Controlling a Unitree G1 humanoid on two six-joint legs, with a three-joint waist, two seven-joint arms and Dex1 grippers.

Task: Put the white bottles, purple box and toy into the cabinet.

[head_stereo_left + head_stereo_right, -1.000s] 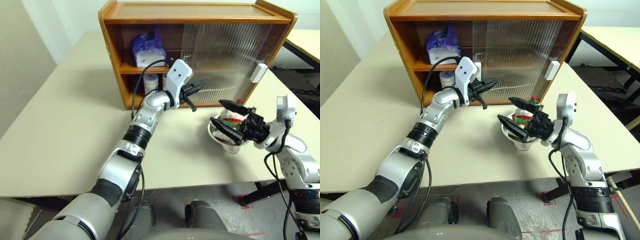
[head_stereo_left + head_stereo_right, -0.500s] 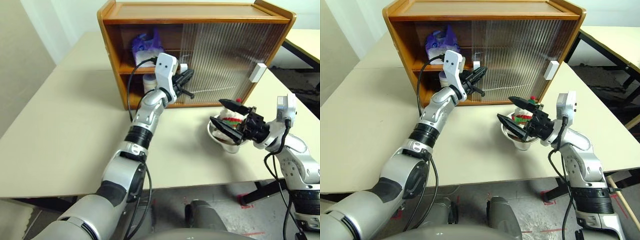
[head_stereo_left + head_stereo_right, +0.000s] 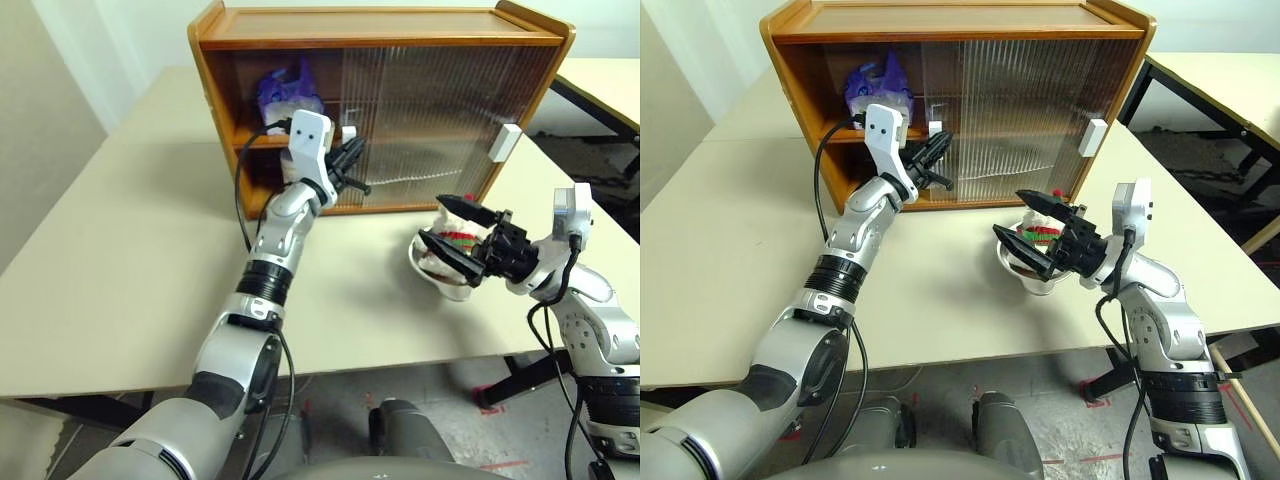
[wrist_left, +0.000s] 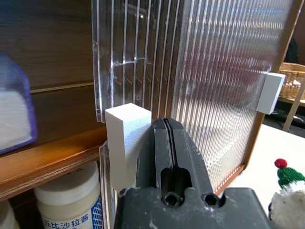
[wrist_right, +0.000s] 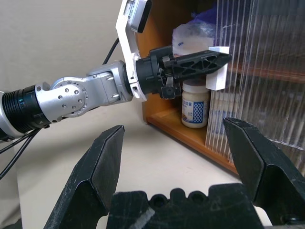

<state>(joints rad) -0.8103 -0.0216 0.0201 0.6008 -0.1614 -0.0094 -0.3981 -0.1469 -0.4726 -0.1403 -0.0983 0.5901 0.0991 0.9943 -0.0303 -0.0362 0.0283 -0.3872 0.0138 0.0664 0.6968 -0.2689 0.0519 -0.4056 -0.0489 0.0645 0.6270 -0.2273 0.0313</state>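
Observation:
The wooden cabinet (image 3: pixel 380 25) stands at the back of the table with its left part open. On its upper shelf lies the purple box (image 3: pixel 285 92). A white bottle (image 5: pixel 195 107) stands on the lower level just inside the opening. My left gripper (image 3: pixel 350 160) is shut, its tips against the white handle (image 4: pixel 126 133) at the edge of the ribbed sliding door (image 3: pixel 430 110). The toy (image 3: pixel 460 245), with its red-and-green cap, sits in a bowl (image 3: pixel 435 275) right of centre. My right gripper (image 3: pixel 432 220) hangs open just above the toy, holding nothing.
A second white handle (image 3: pixel 505 142) sits on the right door near the cabinet's right end. The beige table (image 3: pixel 120 260) has wide free room at the left and front. Another table (image 3: pixel 605 75) stands beyond the right edge.
My left gripper has swung left and up from in front of the sliding door to the white handle at its edge. The right gripper has kept still over the toy.

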